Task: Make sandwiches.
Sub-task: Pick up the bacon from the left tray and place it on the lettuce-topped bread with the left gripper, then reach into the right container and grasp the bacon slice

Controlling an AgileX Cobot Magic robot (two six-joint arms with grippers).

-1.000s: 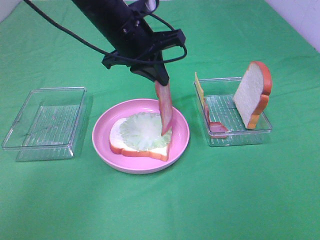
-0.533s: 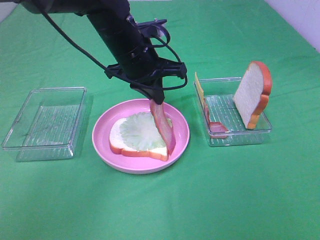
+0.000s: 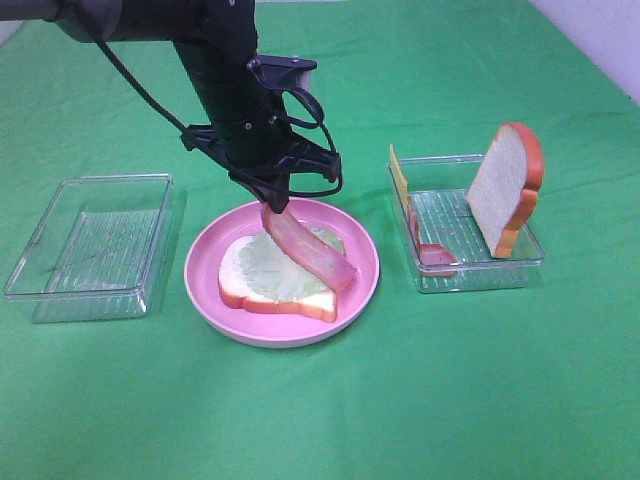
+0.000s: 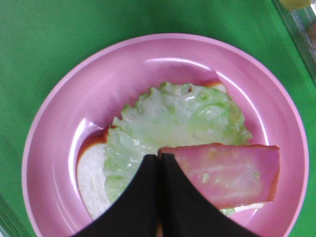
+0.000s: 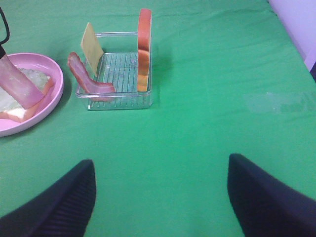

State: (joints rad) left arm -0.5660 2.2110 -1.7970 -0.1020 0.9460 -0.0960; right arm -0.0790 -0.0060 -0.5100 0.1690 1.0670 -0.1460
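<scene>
Jaws of my left gripper [image 4: 159, 165] were clamped on one end of the bacon strip [image 4: 224, 174], apparently so its free end could drape flat across the lettuce [image 4: 168, 118] and bread slice [image 4: 91, 180] on the pink plate [image 4: 64, 98]. My right gripper [image 5: 160, 195] hung wide apart over the tabletop [image 5: 197, 123]. The pinched end was hidden.

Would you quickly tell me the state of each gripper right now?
Left gripper: closed, holding a bacon strip.
Right gripper: open, holding nothing.
</scene>
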